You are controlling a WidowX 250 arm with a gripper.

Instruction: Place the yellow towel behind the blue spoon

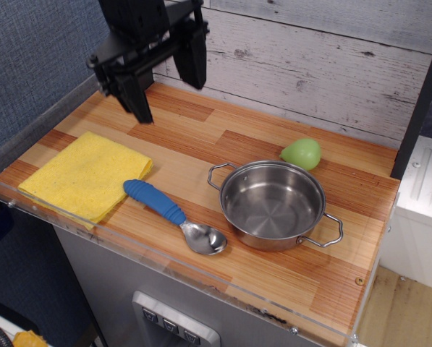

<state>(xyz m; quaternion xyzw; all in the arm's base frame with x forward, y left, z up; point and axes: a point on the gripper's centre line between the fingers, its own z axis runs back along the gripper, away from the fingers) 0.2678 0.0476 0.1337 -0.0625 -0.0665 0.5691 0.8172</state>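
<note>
The yellow towel point(86, 176) lies folded flat at the front left of the wooden counter. The blue spoon point(174, 215) lies just right of it, blue handle toward the towel and metal bowl toward the front right. My gripper point(166, 92) hangs above the back left of the counter, behind the towel and spoon. Its two black fingers point(138, 95) are spread wide apart and hold nothing.
A steel two-handled pot point(273, 204) stands right of the spoon. A green pear-shaped object point(302, 153) sits behind the pot. A clear acrylic rim point(27, 130) runs along the counter's left and front edges. A plank wall point(324, 65) backs the counter.
</note>
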